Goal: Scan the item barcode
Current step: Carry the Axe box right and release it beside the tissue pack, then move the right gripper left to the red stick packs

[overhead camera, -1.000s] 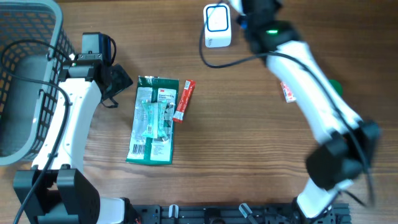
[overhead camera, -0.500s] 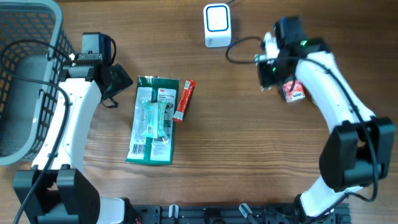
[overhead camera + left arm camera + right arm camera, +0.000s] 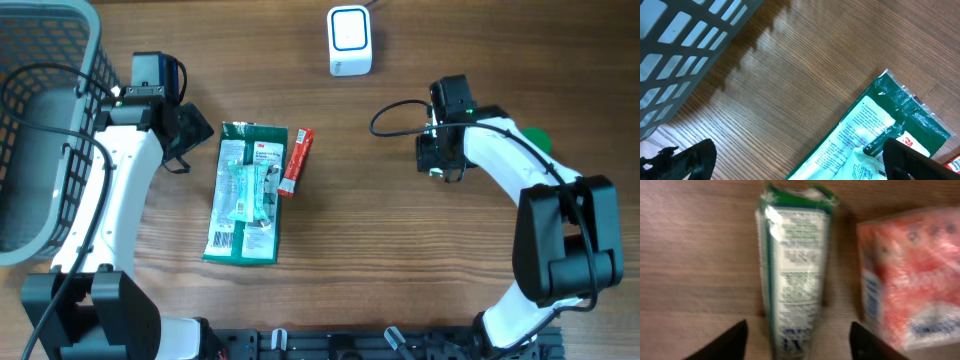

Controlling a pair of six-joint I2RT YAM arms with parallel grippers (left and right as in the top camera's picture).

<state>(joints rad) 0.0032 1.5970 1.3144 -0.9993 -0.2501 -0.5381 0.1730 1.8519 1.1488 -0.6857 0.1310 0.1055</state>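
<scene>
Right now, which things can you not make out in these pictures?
Right wrist view: print on the green-white pack and the orange pack is blurred; no barcode readable.
Overhead: the right arm hides the orange pack.
Left wrist view: the green package is cut off by the bottom edge.
Overhead: its label text is too small.

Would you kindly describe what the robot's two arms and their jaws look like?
Both the left arm and the right arm have smooth white tubular links joined by bulky black joints. A thin black cable trails over the left arm, and a second black cable loops out beside the right arm's wrist. The jaws on each are plain black with blunt tips. No markings are legible.
</scene>
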